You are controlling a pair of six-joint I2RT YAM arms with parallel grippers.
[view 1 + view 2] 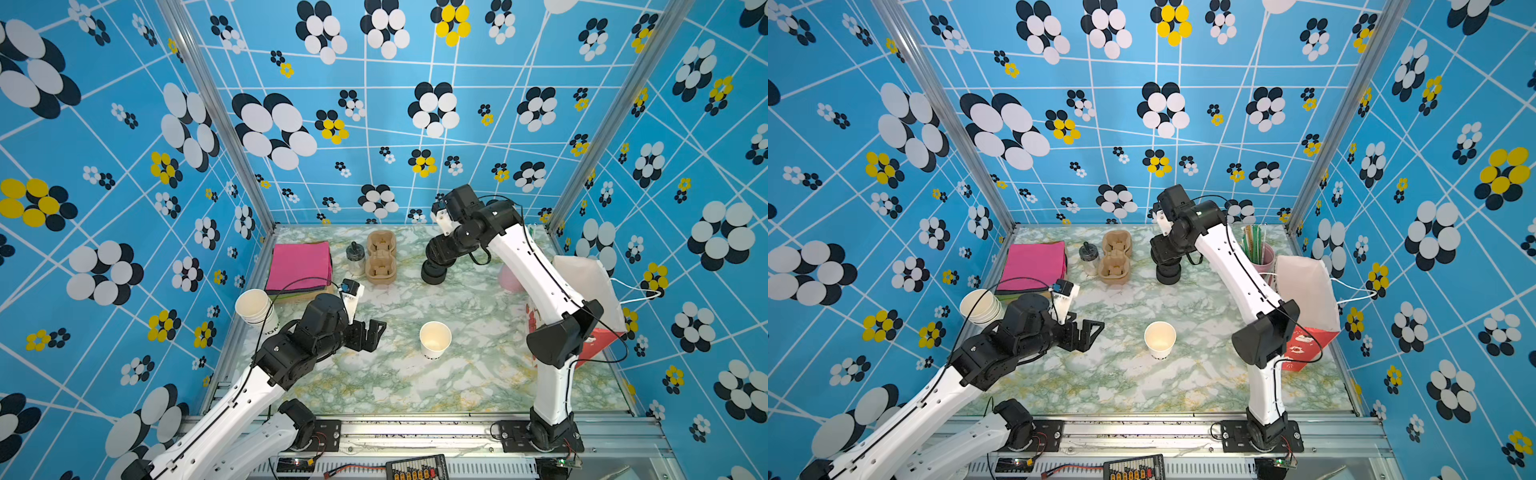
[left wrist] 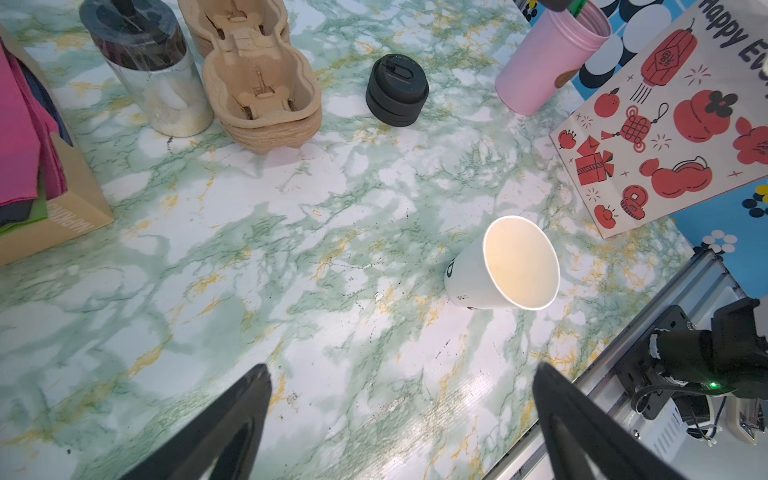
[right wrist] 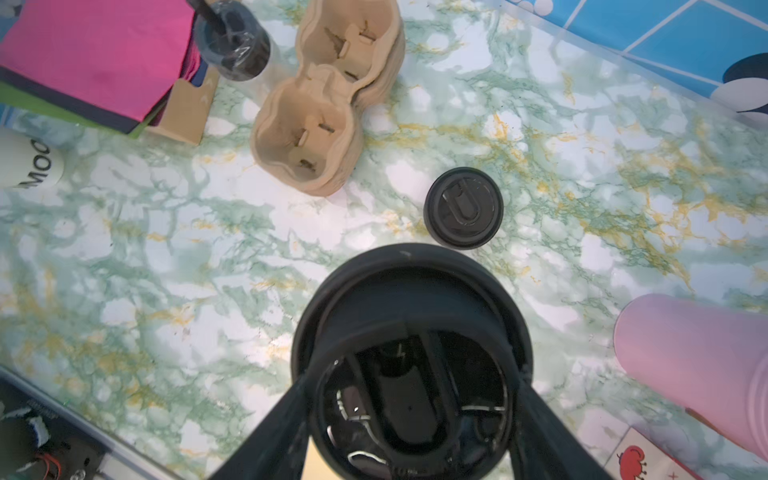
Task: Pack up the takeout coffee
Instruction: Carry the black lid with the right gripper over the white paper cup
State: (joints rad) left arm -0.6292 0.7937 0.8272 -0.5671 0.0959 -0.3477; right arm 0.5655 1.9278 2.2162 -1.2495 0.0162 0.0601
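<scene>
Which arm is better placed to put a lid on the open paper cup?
Right. The right gripper holds a black lid; the left gripper is open and empty, short of the paper cup.

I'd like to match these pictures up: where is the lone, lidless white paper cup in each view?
In a top view: lidless white paper cup stands just below centre.
In a top view: the cup again just below centre.
Left wrist: the cup right of picture centre, mouth toward the camera.
Right wrist: not in it.
Shared landmark: brown moulded-pulp cup carrier, in all four.
</scene>
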